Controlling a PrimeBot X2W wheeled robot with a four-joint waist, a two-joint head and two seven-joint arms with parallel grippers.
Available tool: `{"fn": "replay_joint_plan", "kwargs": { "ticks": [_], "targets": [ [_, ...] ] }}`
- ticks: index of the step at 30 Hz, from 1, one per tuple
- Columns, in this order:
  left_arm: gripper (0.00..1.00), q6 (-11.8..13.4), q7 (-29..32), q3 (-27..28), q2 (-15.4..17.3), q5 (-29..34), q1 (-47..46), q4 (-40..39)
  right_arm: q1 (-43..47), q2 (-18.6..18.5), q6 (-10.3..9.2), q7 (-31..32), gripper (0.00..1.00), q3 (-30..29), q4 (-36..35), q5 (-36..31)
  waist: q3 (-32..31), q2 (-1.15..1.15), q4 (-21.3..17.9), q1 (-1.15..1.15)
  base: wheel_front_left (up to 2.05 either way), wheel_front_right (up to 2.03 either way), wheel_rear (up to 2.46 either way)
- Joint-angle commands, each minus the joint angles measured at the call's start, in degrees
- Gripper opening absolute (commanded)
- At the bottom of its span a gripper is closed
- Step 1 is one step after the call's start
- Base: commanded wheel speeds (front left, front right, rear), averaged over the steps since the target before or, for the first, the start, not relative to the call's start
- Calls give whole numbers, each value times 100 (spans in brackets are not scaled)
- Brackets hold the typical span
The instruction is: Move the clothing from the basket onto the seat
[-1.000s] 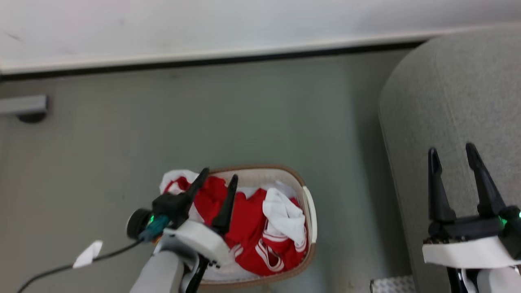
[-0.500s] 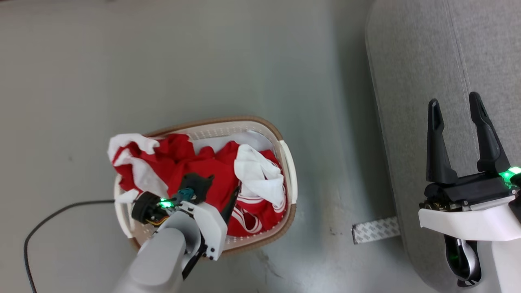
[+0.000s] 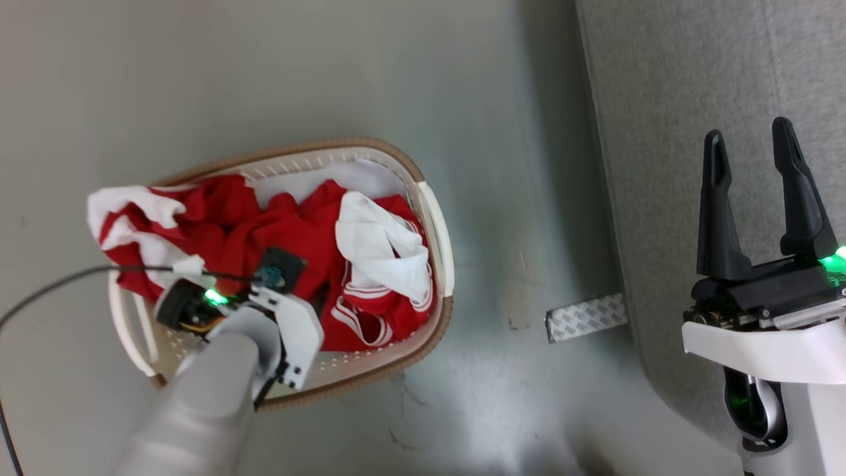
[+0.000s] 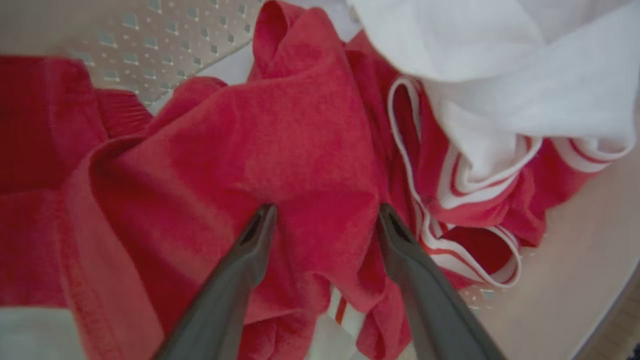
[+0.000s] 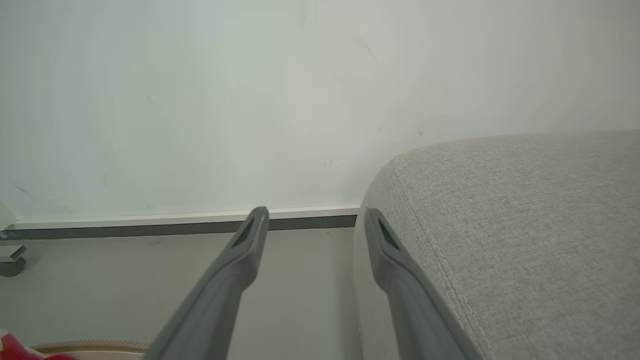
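The cream basket (image 3: pixel 396 155) with a brown rim stands on the floor, holding red clothing (image 3: pixel 291 231) with white stripes and a white cloth piece (image 3: pixel 377 251). One red and white garment hangs over the basket's left rim. My left gripper (image 4: pixel 326 209) is down inside the basket, open, both fingertips pressing into a fold of red fabric (image 4: pixel 300 125); the white cloth (image 4: pixel 500 60) lies to their upper right. In the head view its wrist hides the fingers. My right gripper (image 3: pixel 748 132) is open and holds nothing, above the grey seat (image 3: pixel 667 99).
A strip of patterned tape (image 3: pixel 585 317) lies on the grey floor between basket and seat. A black cable (image 3: pixel 53 284) runs from my left wrist off to the left. The right wrist view shows the wall's baseboard (image 5: pixel 150 225) and a grey foot (image 5: pixel 10 260).
The head camera has tilted down, shifting the whole picture. My left gripper has dropped from above the basket into the red fabric. The right gripper stays open.
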Motion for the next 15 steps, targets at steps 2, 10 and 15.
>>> {"fn": "replay_joint_plan", "kwargs": {
  "ticks": [2, 10, 15],
  "targets": [
    [100, 31, 21, -18, 114, 35, -205, 182, -114, -3, -12, 4, 100, -12, -58, 56, 252, 0, -83, -1, 0, 0, 0],
    [0, -12, -341, 143, -35, -292, -297, 444, -45, -5, -12, 4, 100, -18, 83, 121, 67, 0, -35, -1, 0, 0, 0],
    [0, -87, -609, 300, -253, -623, -54, 459, 166, -5, -12, 4, 100, -80, 217, 68, -513, 0, 176, -1, 0, 0, 0]
  ]
}}
